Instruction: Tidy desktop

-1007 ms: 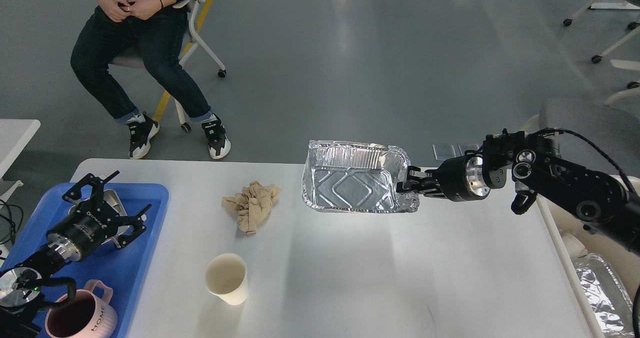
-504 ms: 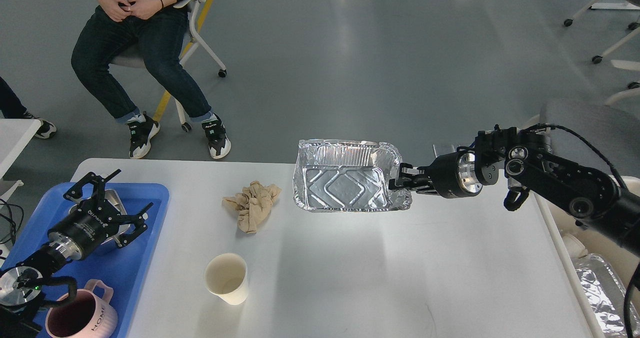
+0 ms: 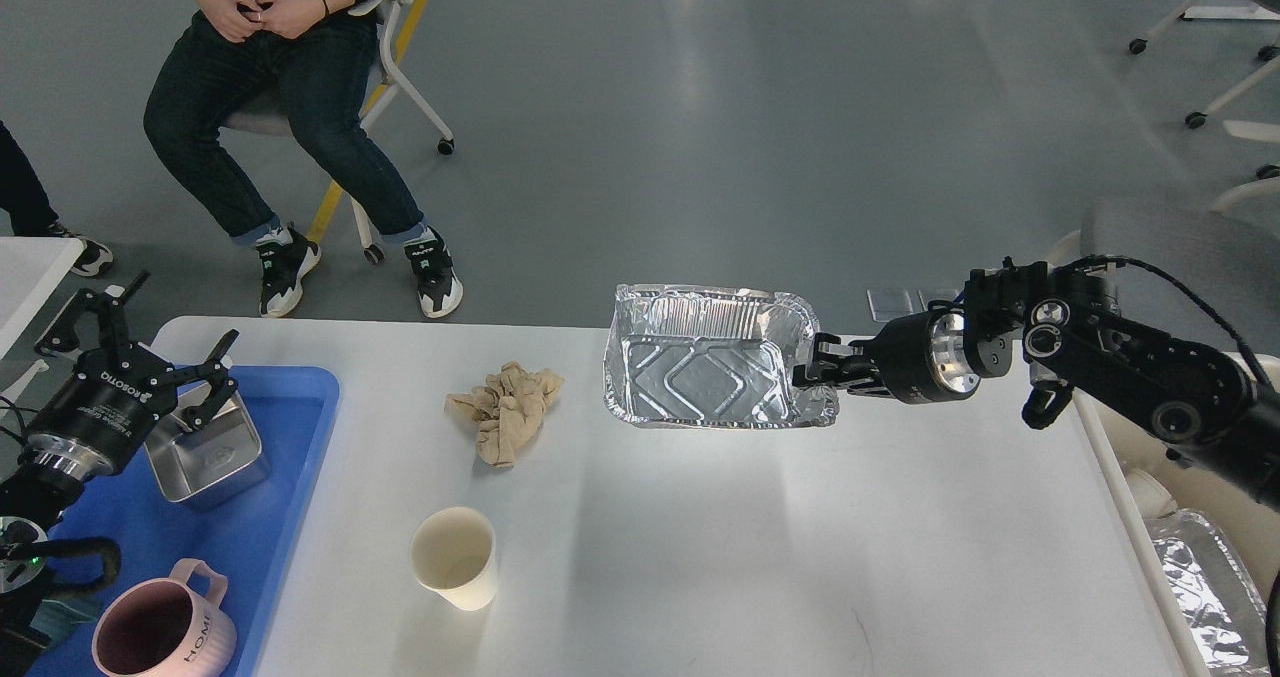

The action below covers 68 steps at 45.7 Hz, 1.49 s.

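On the blue tray [image 3: 290, 477] sit a steel tin [image 3: 205, 452] and pink mug [image 3: 160, 637], the left hand [image 3: 140, 352] released above. A crumpled cloth [image 3: 505, 412] and paper cup [image 3: 455, 557] remain on the worktop [image 3: 700, 557]. The right hand [image 3: 812, 365] grips the foil pan [image 3: 705, 372], lifted.

The worktop [image 3: 700, 557] lies bare across the lower middle and lower right of the frame. At centre, a crumpled cloth [image 3: 505, 412], a paper cup [image 3: 455, 557] below it and a foil tray [image 3: 710, 367] narrow the passage.
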Each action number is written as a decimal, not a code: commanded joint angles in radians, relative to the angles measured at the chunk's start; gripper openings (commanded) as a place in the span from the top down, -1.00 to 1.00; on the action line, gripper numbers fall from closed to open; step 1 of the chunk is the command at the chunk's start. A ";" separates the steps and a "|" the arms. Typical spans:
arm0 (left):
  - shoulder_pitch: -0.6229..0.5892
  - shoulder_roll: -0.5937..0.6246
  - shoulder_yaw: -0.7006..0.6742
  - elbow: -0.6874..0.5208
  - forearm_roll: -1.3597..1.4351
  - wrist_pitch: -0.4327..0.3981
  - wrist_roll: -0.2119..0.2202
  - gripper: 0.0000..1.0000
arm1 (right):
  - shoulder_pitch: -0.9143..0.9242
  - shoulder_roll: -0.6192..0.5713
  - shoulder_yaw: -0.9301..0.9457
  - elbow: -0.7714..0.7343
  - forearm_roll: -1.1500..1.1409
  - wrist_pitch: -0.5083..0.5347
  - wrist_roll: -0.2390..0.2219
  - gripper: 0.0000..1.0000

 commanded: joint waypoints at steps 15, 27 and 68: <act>-0.049 0.170 0.130 -0.042 0.219 0.053 0.004 -0.94 | 0.000 -0.020 0.007 0.003 0.002 0.000 0.000 1.00; -0.147 0.322 0.308 -0.131 0.366 0.138 0.009 -0.94 | 0.001 -0.018 0.021 0.002 0.000 0.000 0.002 1.00; -0.215 1.000 0.578 -0.764 0.667 -0.126 -0.084 -0.94 | -0.002 -0.018 0.064 0.002 0.000 0.000 0.002 1.00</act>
